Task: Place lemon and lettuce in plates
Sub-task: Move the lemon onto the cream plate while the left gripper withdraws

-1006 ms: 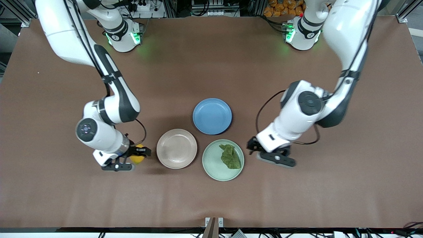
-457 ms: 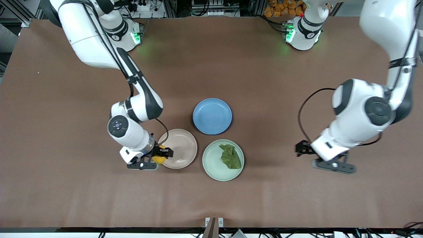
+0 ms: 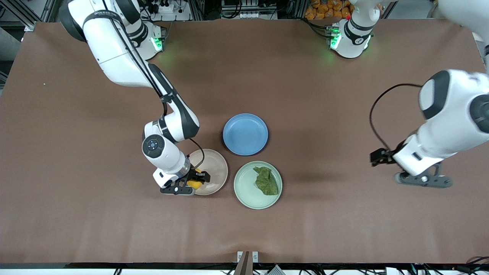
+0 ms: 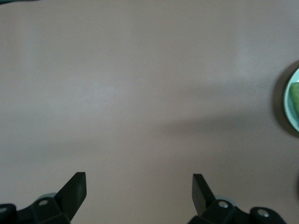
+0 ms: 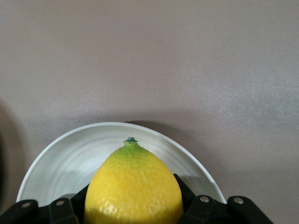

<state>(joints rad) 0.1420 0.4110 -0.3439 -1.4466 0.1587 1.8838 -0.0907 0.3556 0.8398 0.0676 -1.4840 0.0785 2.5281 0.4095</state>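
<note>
My right gripper (image 3: pixel 197 181) is shut on the yellow lemon (image 3: pixel 196 184) and holds it over the rim of the pale pink-beige plate (image 3: pixel 216 168) toward the right arm's end. In the right wrist view the lemon (image 5: pixel 133 186) sits between the black fingers with the plate (image 5: pixel 70 156) under it. The dark green lettuce (image 3: pixel 266 181) lies in the mint green plate (image 3: pixel 246 191). My left gripper (image 3: pixel 416 173) is open and empty over bare table toward the left arm's end; its wrist view shows the spread fingertips (image 4: pixel 74 186) and the green plate's edge (image 4: pixel 290 102).
A blue plate (image 3: pixel 245 134) lies farther from the front camera than the two other plates, close to both. The brown table cover (image 3: pixel 344 95) spreads all around.
My right gripper has carried the lemon sideways from bare table to over the pink-beige plate's rim. My left arm has drawn away from the green plate toward its own end of the table.
</note>
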